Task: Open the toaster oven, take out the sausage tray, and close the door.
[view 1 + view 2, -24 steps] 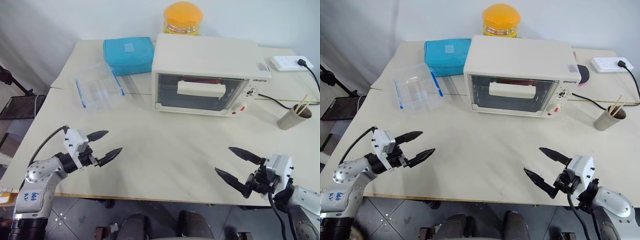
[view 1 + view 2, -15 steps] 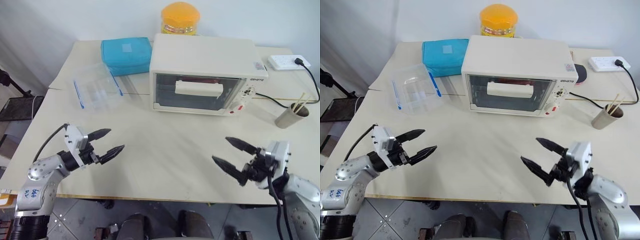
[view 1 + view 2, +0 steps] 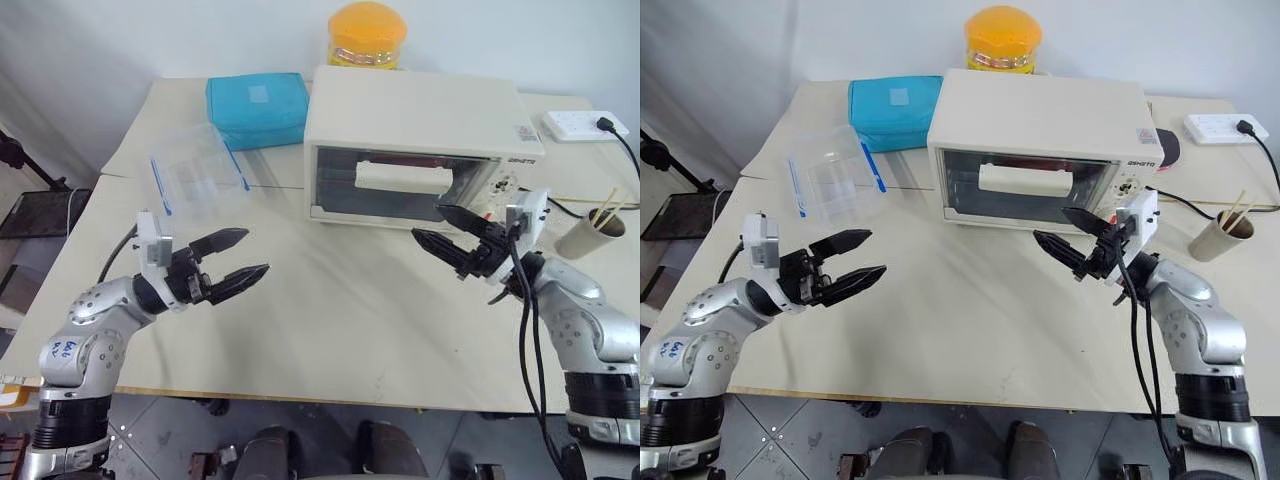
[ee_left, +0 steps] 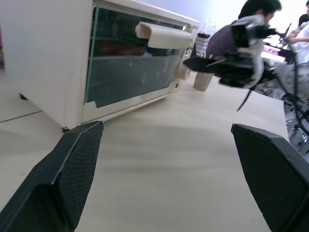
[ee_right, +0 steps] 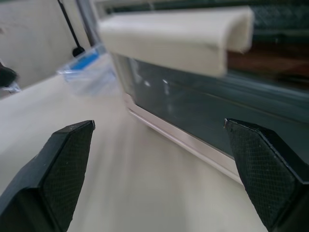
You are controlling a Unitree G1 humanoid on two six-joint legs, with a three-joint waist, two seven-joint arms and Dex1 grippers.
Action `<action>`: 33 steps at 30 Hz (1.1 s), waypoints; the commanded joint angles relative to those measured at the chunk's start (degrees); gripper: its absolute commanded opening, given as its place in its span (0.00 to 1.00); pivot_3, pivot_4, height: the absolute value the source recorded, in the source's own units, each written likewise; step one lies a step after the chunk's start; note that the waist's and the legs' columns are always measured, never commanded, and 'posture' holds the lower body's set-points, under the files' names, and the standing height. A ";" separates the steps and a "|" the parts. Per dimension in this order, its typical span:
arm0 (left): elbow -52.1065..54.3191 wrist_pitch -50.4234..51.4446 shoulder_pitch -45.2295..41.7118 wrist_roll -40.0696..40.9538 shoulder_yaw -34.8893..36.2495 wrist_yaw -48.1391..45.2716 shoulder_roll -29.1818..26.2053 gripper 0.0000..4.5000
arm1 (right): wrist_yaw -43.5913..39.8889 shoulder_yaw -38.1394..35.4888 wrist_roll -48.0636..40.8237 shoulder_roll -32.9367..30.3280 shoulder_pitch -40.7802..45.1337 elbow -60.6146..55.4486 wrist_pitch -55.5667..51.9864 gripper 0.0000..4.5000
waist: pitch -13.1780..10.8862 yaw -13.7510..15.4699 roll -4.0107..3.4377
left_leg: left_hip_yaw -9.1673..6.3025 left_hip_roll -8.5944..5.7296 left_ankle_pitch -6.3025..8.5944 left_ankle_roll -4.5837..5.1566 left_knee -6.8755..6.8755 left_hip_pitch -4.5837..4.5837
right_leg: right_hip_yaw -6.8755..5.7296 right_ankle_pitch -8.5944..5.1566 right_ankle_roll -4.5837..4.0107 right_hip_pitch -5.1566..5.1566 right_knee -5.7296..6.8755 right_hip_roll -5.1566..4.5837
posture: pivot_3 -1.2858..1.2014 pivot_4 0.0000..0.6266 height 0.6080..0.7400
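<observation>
So the toaster oven [image 3: 420,145] sits toward the back of the bench [image 3: 330,330] with the door [image 3: 395,187] shut, its cream handle [image 3: 403,179] across the glass. Something reddish shows behind the glass in the wrist views, but I can't tell if that's the sausage tray. The right gripper [image 3: 445,230] hangs just in front of the door's lower right corner, fingers spread wide, holding nothing, not touching. The left gripper [image 3: 235,258] is out over bare bench, well apart from the oven, also wide and empty. A clear plastic box [image 3: 195,170] and teal pouch [image 3: 257,108] sit left of the oven, and a cup with chopsticks [image 3: 590,232] to the right.
</observation>
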State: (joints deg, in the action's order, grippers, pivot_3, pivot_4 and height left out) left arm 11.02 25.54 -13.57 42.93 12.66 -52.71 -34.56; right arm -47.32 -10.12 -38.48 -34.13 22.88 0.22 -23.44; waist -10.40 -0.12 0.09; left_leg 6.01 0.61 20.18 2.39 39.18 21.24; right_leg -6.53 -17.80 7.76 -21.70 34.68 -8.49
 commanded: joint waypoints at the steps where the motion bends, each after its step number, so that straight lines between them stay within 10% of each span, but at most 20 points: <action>1: 2.37 -0.28 -0.28 0.17 -0.38 -0.43 0.34 1.00 | -1.93 -0.46 1.91 1.24 3.71 2.78 3.91 0.99 | 0.00 -0.05 0.00 | 0.01 0.01 0.00 0.00 0.01 0.00 | 0.00 0.00 0.00 0.00 0.00 0.00 | 0.52 0.24 1.00; 26: -3.91 1.82 -7.03 0.60 -0.29 2.53 4.39 1.00 | -17.24 2.57 6.29 -2.20 -4.87 -9.76 11.45 0.99 | -0.02 0.08 -0.02 | -0.02 0.06 -0.03 -0.03 0.03 0.01 | -0.04 0.00 0.00 0.00 0.00 0.06 | 0.52 0.24 1.00; 33: -17.44 -4.37 -20.74 -5.34 -3.08 2.31 9.32 0.62 | -17.65 3.58 9.02 -1.60 -6.83 -8.85 15.71 1.00 | -0.03 0.16 0.00 | -0.02 0.04 -0.03 -0.03 0.03 0.01 | -0.16 0.00 0.00 0.00 0.01 0.08 | 0.52 0.24 1.00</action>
State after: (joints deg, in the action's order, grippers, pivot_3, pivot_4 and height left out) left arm -5.16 23.37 -32.61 38.92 10.17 -50.22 -25.81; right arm -63.43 -6.93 -28.88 -35.81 15.98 -5.76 -9.85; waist -10.43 0.03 0.09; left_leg 5.99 0.65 20.14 2.36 39.21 21.26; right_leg -6.72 -17.80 7.77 -21.70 34.67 -8.41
